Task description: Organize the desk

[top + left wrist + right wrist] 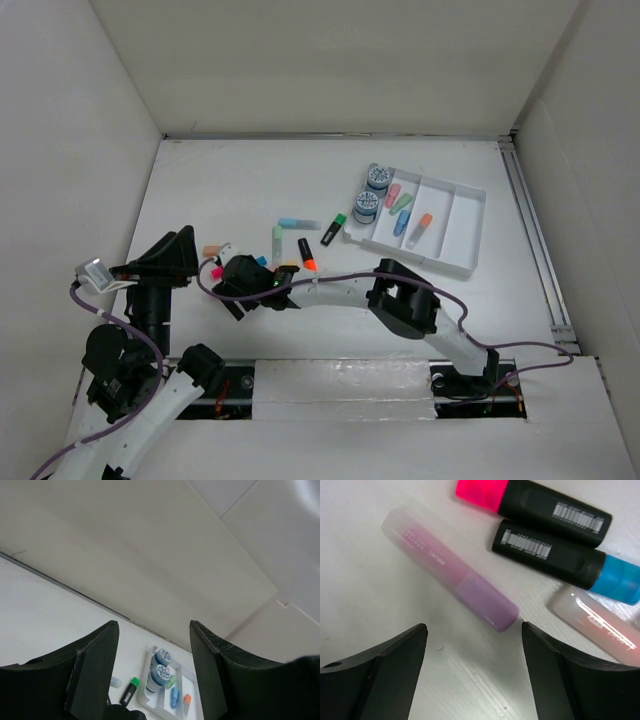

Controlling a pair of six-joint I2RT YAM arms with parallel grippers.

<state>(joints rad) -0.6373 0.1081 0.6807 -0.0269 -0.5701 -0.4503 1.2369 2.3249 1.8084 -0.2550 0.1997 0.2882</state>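
The right gripper [474, 630] hangs low over the desk [230, 180] with its dark fingers spread wide and nothing between them. Just past them at 12 o'clock lies a frosted purple highlighter [450, 570], slanting from 10 o'clock down to 4 o'clock. A pink-capped black marker [535, 502] and a blue-capped black marker [560, 557] lie close beside it at 1 and 2 o'clock, and a peach highlighter [600, 625] at 3 o'clock. The risk, as I judge it, is a skewed pinch: the barrel sits diagonal to the fingers, so closing near its end could spin or roll it into the blue-capped marker. The left gripper [153, 627] is also spread and empty, raised at the desk's 9 o'clock side. The white tray [440, 265], partly filled, sits at 2 o'clock.
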